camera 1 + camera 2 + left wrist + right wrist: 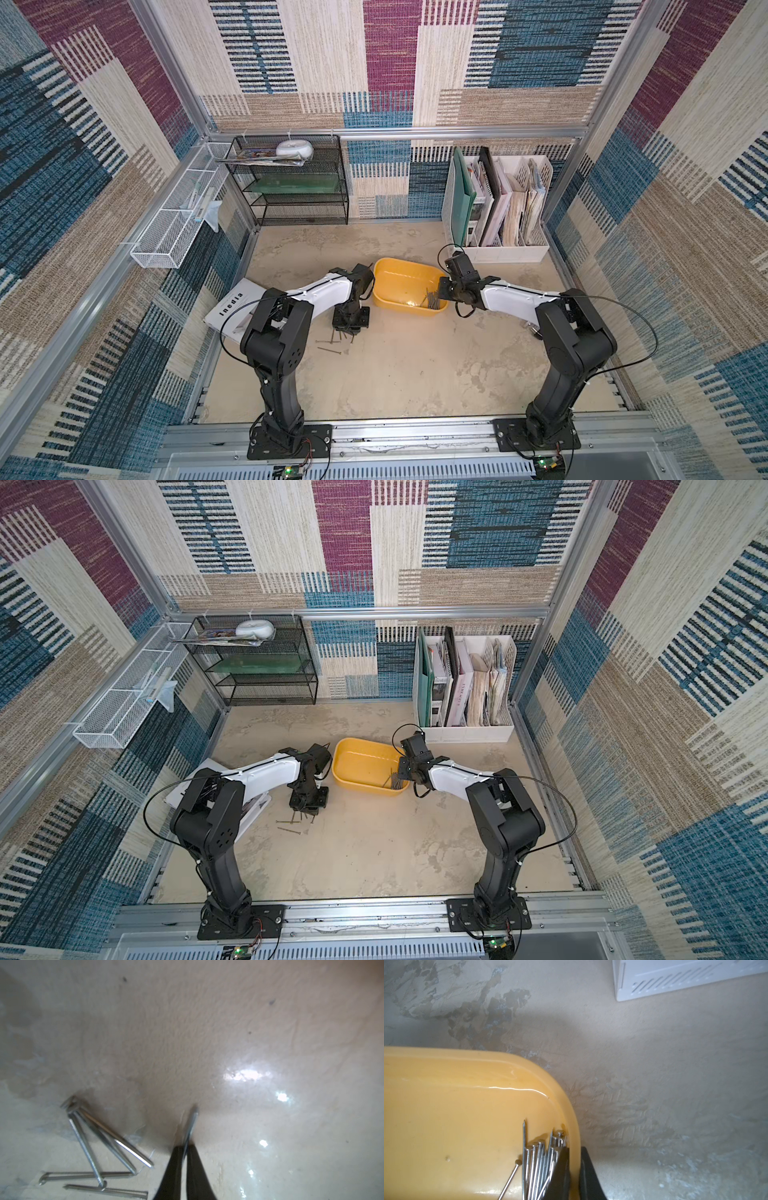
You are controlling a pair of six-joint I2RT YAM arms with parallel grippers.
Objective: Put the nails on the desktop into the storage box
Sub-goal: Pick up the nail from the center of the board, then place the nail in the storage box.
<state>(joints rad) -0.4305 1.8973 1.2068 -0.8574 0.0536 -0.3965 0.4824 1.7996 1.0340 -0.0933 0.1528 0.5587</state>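
Evidently, a light, stiff, slippery nail [192,1124] was pinched by the left gripper [185,1148] beside the storage box [399,286], mid-shaft judged surest; that box's rim was clamped by the right gripper [574,1167].

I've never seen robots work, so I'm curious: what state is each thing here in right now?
Left fingers: shut on a single nail.
Right fingers: shut on the storage box rim.
Storage box: upright, open, bundled nails in one corner.
Loose nails: lying crossed on the desktop.
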